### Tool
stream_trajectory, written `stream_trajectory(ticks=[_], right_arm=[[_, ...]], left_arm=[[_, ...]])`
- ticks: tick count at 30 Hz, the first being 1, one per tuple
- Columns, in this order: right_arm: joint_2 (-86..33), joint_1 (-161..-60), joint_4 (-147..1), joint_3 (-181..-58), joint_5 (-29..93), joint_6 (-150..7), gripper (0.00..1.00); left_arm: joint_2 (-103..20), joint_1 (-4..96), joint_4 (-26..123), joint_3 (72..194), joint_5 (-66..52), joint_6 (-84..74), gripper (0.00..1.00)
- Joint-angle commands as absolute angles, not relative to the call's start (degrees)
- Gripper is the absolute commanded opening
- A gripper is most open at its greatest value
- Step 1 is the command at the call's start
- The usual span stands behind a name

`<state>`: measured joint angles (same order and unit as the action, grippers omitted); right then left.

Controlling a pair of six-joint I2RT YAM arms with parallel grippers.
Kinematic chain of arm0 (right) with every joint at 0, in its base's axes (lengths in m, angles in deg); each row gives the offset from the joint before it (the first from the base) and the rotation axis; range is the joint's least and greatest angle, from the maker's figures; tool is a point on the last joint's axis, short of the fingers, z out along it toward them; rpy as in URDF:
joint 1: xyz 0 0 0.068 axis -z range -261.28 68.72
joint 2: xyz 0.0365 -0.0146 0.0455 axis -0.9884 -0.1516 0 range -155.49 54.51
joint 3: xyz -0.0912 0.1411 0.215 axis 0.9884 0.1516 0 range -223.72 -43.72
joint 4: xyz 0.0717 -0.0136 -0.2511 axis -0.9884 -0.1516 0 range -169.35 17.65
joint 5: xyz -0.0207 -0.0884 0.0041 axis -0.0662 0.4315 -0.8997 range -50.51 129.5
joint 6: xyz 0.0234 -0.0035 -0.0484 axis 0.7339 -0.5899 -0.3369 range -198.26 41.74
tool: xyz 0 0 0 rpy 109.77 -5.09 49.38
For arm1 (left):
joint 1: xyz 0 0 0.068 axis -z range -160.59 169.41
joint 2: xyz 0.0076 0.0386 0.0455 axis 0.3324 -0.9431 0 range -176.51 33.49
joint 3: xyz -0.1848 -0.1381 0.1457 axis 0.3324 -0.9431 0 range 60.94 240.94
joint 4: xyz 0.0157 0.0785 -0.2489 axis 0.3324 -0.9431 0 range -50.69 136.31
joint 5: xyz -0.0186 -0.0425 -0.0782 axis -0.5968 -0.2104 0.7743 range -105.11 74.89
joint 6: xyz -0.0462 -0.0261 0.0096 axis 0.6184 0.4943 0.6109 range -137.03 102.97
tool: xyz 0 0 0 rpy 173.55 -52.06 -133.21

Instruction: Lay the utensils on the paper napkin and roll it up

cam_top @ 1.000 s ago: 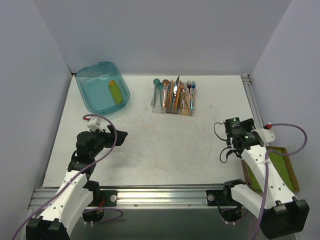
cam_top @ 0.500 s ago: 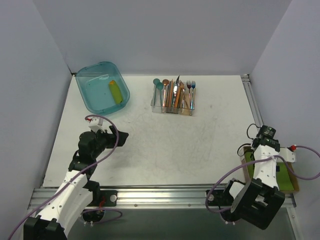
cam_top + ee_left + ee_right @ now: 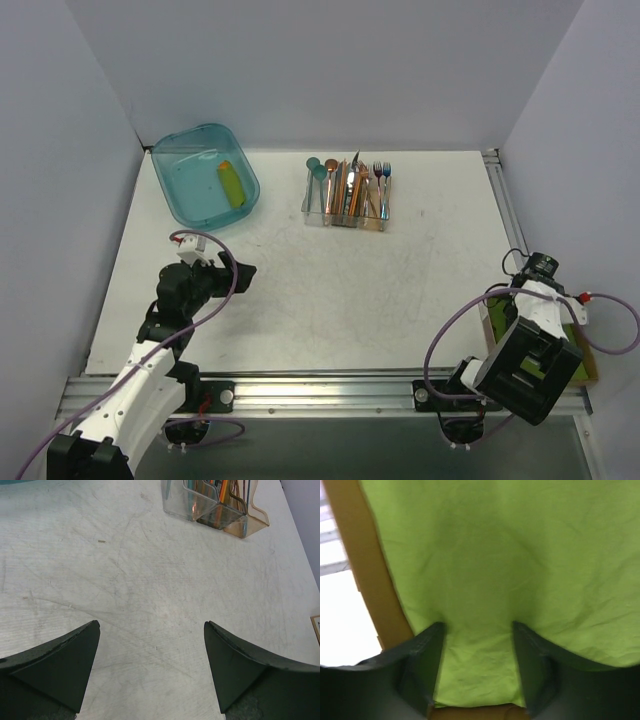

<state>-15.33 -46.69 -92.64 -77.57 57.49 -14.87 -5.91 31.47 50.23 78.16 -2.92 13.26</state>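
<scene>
A: Where is the right gripper (image 3: 476, 630) hanging?
B: Over the lime-green napkin (image 3: 495, 555) in the cardboard tray (image 3: 370, 580), far right of the clear caddy (image 3: 180, 507), fingers spread.
A: The utensils (image 3: 345, 185)?
B: Lying in that caddy. The left gripper (image 3: 151, 630) is hovering wide open, near-left of it.

Overhead camera spans the table (image 3: 330, 290); both wrist cameras look closely downward.

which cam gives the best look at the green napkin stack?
Right wrist: the green napkin stack fills the frame, cardboard rim at left, the right gripper open over it. Top external shows only a sliver beside the right arm. Left wrist shows none of the green.
</scene>
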Motion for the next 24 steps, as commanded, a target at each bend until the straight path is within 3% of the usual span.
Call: stream_trajectory(ticks=[1,2,5,11,15,24], right_arm=[[-16.51,-46.13,-93.61,-77.38,57.95,-13.32,0.51],[-16.33,-46.13,-93.88,-77.3,58.13,-13.22,0.44],[-14.84,-46.13,-94.49,-77.12,58.91,-13.14,0.38],[-10.8,-46.13,-95.37,-76.59,59.62,-12.96,0.09],[-9.22,-46.13,-97.74,-78.08,60.15,-12.87,0.0],[-2.1,-46.48,-102.14,-82.21,58.84,-15.68,0.0]], left_arm=[[-5.45,31.72,50.71,81.16,-3.51,12.06,0.94],[-5.45,31.72,50.62,81.07,-3.51,12.06,0.94],[-5.45,31.81,50.62,81.16,-3.59,12.06,0.94],[-5.36,31.72,50.27,81.33,-3.59,11.98,0.94],[-5.27,31.72,50.18,81.33,-3.51,11.98,0.94],[-5.45,31.81,50.35,81.33,-3.33,11.98,0.94]])
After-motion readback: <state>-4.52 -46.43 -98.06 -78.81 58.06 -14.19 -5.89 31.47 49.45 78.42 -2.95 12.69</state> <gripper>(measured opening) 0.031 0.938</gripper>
